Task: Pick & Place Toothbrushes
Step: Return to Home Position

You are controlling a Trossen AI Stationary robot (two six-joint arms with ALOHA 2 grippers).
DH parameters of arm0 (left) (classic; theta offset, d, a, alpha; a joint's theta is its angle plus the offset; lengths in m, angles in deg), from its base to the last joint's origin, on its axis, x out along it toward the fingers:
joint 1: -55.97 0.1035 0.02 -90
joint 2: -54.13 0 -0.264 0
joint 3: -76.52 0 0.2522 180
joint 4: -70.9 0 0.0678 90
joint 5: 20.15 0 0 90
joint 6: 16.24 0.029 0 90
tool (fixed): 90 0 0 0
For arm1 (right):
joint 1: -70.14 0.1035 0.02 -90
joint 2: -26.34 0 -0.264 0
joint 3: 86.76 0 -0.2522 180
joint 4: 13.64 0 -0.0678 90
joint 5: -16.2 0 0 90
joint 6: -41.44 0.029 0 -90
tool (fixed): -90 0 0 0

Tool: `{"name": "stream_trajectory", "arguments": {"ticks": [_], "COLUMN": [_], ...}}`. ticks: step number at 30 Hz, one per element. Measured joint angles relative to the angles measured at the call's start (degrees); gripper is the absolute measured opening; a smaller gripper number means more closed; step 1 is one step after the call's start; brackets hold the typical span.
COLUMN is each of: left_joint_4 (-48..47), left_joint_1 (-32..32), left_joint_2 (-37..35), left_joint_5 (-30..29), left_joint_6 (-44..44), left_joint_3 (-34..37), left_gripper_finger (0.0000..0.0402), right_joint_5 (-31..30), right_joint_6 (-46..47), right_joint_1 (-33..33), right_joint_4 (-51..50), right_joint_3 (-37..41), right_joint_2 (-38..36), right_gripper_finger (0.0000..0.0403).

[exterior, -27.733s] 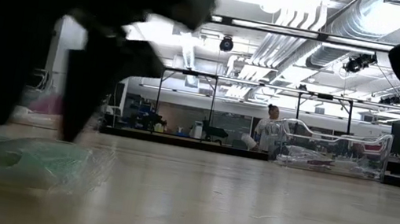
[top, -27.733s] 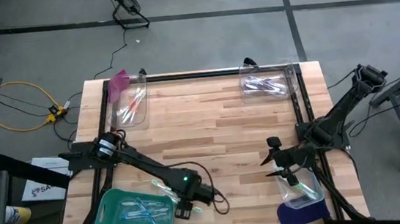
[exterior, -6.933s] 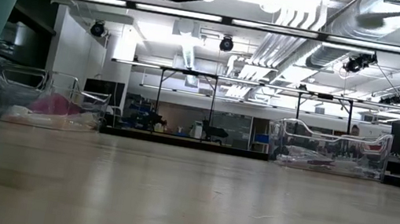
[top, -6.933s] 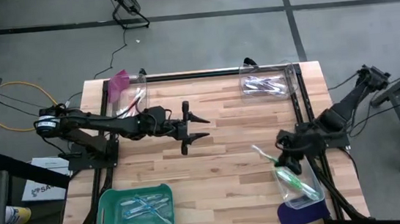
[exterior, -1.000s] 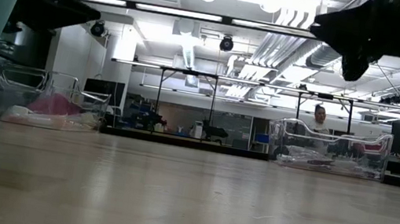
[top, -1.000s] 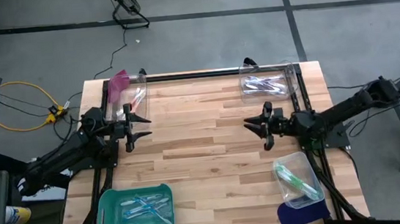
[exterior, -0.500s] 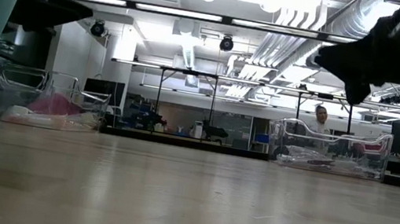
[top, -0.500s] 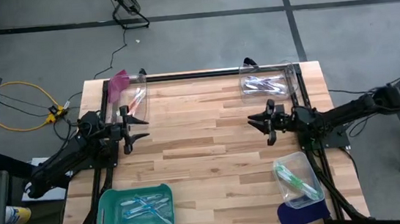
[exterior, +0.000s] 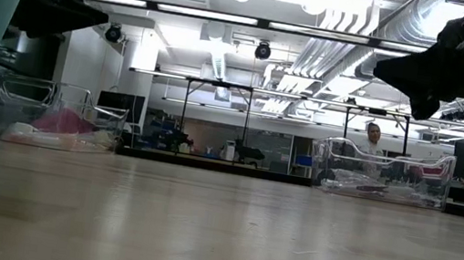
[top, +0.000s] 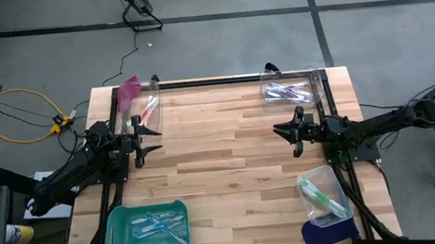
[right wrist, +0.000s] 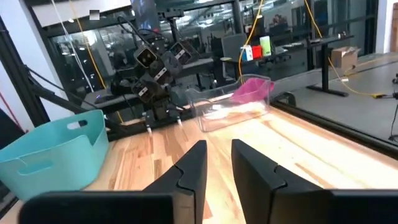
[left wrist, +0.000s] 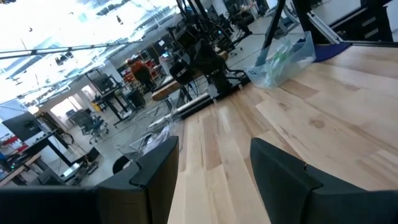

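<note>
- I am holding my left claw (top: 149, 141) above the left side of the table (top: 231, 177), just in front of the far-left clear bin (top: 156, 96). Its fingers (left wrist: 155, 177) are standing partly open and gripping nothing.
- I am holding my right claw (top: 285, 138) above the right side of the table, between the far-right clear bin (top: 313, 77) and the white bin (top: 303, 182). Its fingers (right wrist: 189, 171) are standing apart with a narrow gap, and nothing is sitting between them.
- Both claws are pointing inward toward each other across the middle of the boards, well apart.
- The toothbrushes (top: 154, 224) are lying in four bins:
  - teal-blue ones in the teal bin (top: 114, 216) at the near-left corner
  - pink ones in the far-left clear bin
  - purple ones in the far-right clear bin
  - green ones in the white bin at the near right
- A person (exterior: 372, 132) is showing in the room beyond the table, behind the far-right clear bin in the low view.
</note>
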Motion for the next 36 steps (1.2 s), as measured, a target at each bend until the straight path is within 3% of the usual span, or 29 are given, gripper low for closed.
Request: {"name": "stream_trajectory", "arguments": {"ticks": [7,17,31,33,36], "left_joint_4": [5.91,5.33,5.35,5.35,5.14], "left_joint_1": [-0.01,-0.02,-0.15,-1.14,-3.98], "left_joint_2": [0.43,0.39,0.66,0.66,0.63], "left_joint_5": [-0.07,-0.27,-1.68,-3.08,-10.18], "left_joint_6": [-3.33,-2.48,-6.71,-6.92,-7.78], "left_joint_3": [3.48,3.62,3.75,3.77,3.77], "left_gripper_finger": [0.0193,0.0193,0.0193,0.0193,0.0193], "right_joint_5": [0.19,-0.17,-0.28,-0.27,-0.71], "right_joint_6": [1.15,1.17,2.73,3.14,3.29], "right_joint_1": [0.02,-0.04,-0.07,-0.04,-0.04], "right_joint_4": [-7.24,-18.2,-28.92,-29.46,-29.5], "right_joint_3": [0.02,0.04,0.09,0.09,0.09], "right_joint_2": [-3.14,-9.36,-17.96,-18.27,-18.25], "right_gripper_finger": [0.0044,0.0005,0.0002,0.0002,0.0002]}}
